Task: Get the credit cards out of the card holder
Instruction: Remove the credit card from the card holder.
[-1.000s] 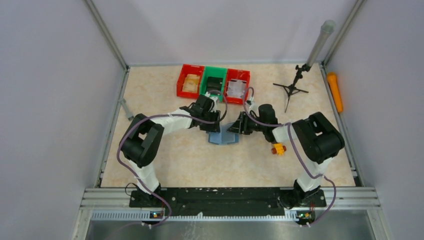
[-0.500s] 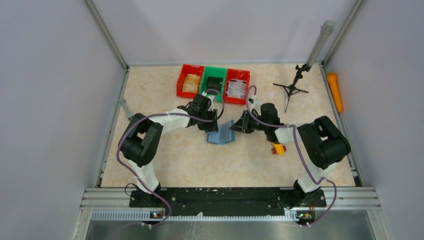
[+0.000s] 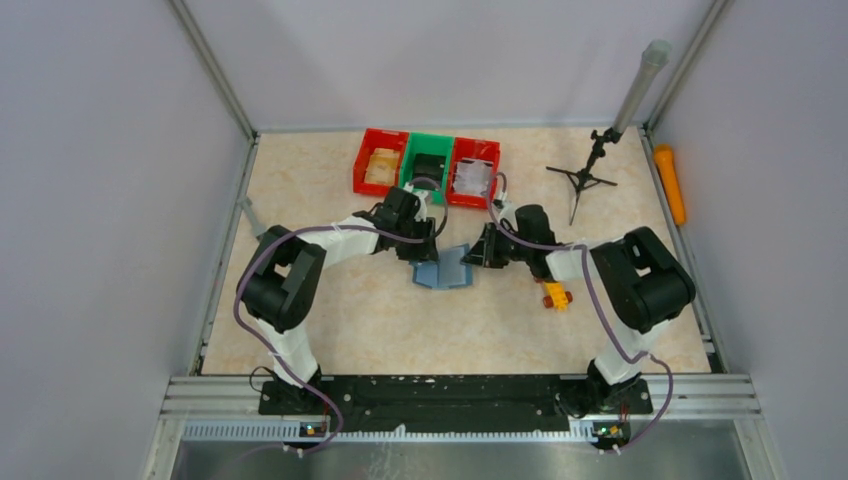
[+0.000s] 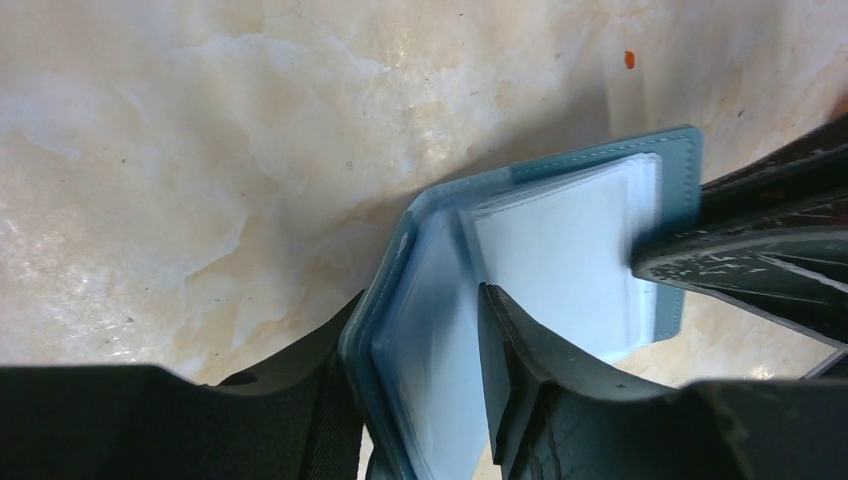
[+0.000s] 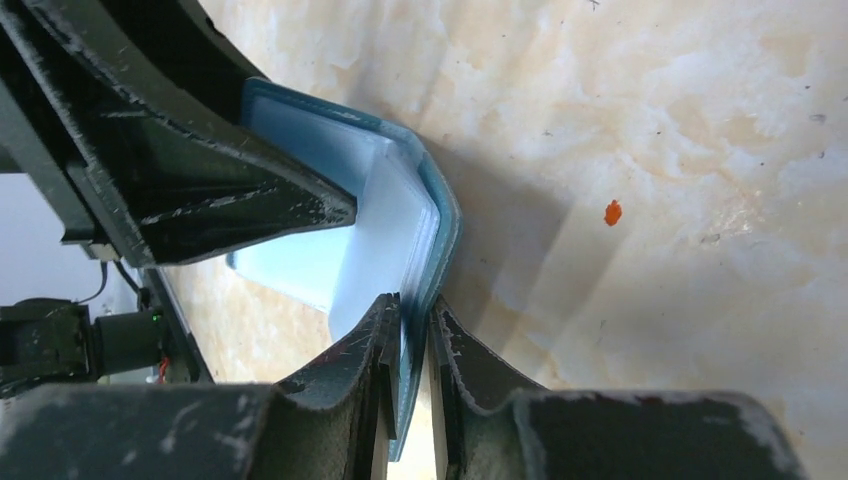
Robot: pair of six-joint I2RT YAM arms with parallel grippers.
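Right hand (image 5: pixel 412 312) closed onto card holder (image 5: pixel 385 210): teal, half-open, seemingly clear-sleeved inside.

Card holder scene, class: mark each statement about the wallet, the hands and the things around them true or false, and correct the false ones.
1. The card holder lies folded shut. False: it stands partly open in a V.
2. The left hand and the right hand each grip one flap. True.
3. A yellow block lies right of the card holder in the top view. True.
4. The middle bin is red. False: it is green.

Both jaws — left, right — clamped
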